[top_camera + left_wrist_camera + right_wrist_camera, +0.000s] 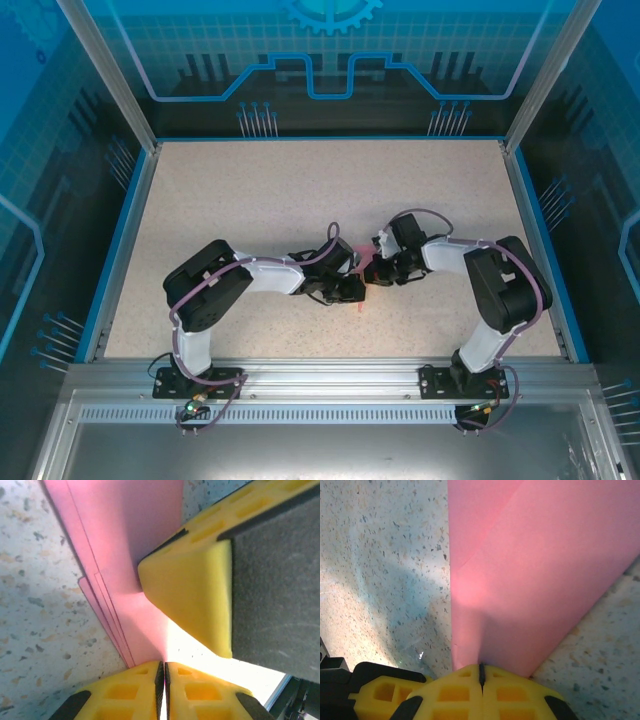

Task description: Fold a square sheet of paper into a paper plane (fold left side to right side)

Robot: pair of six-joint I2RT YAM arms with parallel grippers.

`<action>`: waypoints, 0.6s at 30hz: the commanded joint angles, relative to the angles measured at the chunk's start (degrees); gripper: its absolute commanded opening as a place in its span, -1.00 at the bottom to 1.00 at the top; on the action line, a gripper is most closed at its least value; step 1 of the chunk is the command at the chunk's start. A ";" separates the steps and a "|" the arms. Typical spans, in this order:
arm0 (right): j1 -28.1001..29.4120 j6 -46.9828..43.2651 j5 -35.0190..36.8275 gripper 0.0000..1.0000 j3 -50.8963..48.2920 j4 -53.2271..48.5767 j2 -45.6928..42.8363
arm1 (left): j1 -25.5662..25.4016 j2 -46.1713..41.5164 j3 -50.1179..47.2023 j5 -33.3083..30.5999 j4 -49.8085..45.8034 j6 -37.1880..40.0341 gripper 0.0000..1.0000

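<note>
The left gripper clenched the folded pink paper at its layered edge. The right gripper, facing it, pinched the same paper.

Both arms bend inward over the speckled beige desk, and their heads meet just right of its middle. The left pincer and the right pincer sit close together, tip to tip. Slivers of salmon-pink paper show between and just below them, lying on the desk. A blue rim edges the desk, with glass walls around it.
</note>
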 commanded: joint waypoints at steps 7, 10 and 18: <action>-5.38 -1.72 7.25 -0.91 2.75 2.37 3.00 | -0.99 3.36 -1.20 -0.68 -9.03 0.78 -0.72; -6.33 -1.78 6.64 -0.90 3.80 2.34 3.21 | -0.95 3.34 -1.11 -0.73 -9.01 0.90 -0.72; -8.84 -2.00 5.93 -0.89 4.92 2.59 0.82 | -0.95 2.67 -1.16 -0.23 -8.36 0.90 -0.72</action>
